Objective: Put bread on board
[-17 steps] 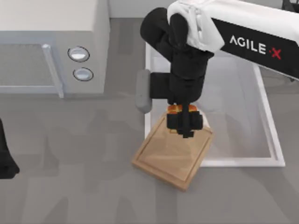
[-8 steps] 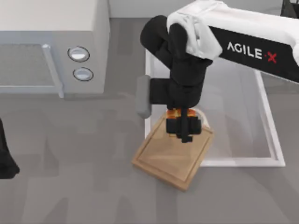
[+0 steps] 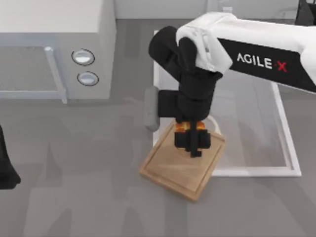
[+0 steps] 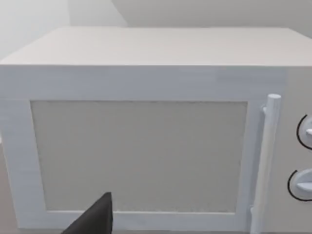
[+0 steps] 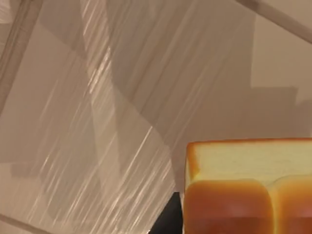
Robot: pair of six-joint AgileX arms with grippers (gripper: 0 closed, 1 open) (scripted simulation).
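Right tool (image 3: 193, 140) with bread (image 3: 188, 127) beside microwave (image 3: 54, 49)

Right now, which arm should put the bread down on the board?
Right. Its gripper already holds the bread over the board. The left arm is parked at the table's left edge, facing the microwave.

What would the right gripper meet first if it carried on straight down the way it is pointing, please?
Most likely the board. The right gripper points down over the board's handle end, shut on the bread, so the bread would probably touch the wood first. How far above it hangs is unclear.
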